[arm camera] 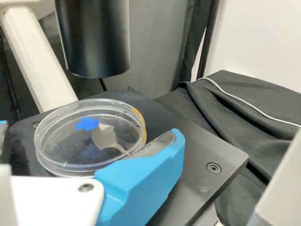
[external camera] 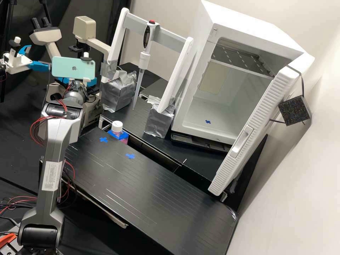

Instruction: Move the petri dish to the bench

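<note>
Beyond the teal phone in the high view, my gripper (external camera: 92,82) is at the microscope, partly hidden by the phone and wrist. In the wrist view the clear round petri dish (arm camera: 89,160) lies flat on the dark microscope stage, a blue mark showing within its outline. The gripper (arm camera: 88,129) stands open around the dish: one blue finger (arm camera: 141,181) is right against or very near its rim, and the other, mostly cut off at the picture's edge, has a gap to the dish.
A black cylinder (arm camera: 94,42) of the microscope hangs above the stage (arm camera: 188,141). The black bench (external camera: 141,187) bears two blue tape crosses, with a white-capped bottle (external camera: 117,126) at its edge. Beyond stand a pipette (external camera: 143,60) on its frame and an open white incubator (external camera: 219,106).
</note>
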Available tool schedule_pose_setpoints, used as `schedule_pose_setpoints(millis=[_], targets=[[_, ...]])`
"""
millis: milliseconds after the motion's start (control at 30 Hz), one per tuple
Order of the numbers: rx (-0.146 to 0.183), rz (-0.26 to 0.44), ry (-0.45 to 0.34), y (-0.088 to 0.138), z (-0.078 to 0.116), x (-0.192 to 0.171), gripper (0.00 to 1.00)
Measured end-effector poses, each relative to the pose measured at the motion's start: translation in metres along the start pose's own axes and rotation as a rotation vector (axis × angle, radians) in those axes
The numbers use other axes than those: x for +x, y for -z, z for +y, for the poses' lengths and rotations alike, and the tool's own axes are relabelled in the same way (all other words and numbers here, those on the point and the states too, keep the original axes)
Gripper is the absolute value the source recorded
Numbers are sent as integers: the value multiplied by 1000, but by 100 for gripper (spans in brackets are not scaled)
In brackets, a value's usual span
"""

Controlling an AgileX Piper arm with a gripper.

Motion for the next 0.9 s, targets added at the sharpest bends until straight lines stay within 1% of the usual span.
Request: schedule_pose_setpoints(millis=[100,200,400,500,567,733,800,833,900], targets=[[19,-3,-1,-1,-1,1,0],[23,-12,1,-3,-1,1,0],[45,-13,-4,-3,-1,1,0],[42,-14,-8,-3,-1,1,0],[45,-15,-12,-3,0,1,0],[19,-19,-21,-3,1,1,0],[25,-21,-28,-3,1,1,0],[17,-23,-32,-4,2,1,0],[15,-26,-38,-4,2,1,0]])
